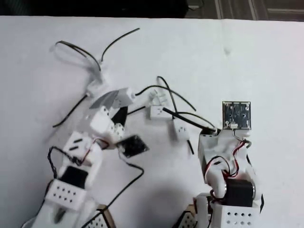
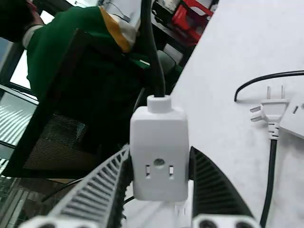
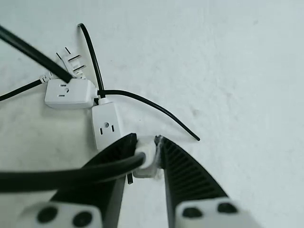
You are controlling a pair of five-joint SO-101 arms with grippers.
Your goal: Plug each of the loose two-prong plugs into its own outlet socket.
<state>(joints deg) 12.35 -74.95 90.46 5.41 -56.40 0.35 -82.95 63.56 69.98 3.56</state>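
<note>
Loose plug (image 1: 157,97) lies mid-frame in the high view, near a lying socket (image 1: 181,129). Left wrist view: left gripper (image 2: 159,152) clamps a held socket (image 2: 159,161), slots facing out, probably to present it. Right wrist view, lower centre: right gripper (image 3: 146,138) pinches a held plug (image 3: 147,164), likely to aim it at the lying socket.

Light falls broad and even on the white table (image 1: 247,57), so bright in the high view that it nearly washes out. Beyond its far edge the room is dark. My arms throw only soft grey shadows near their bases. Behind my left gripper (image 2: 159,159), daylight glows through a window (image 2: 19,76) past a dark chair back (image 2: 80,109), and the socket block (image 2: 159,142) I clamp is evenly lit. In my right gripper (image 3: 146,140) the plug (image 3: 146,161) sits shaded between my fingers (image 3: 185,166), and the cords (image 3: 142,99) cast faint shadows.
</note>
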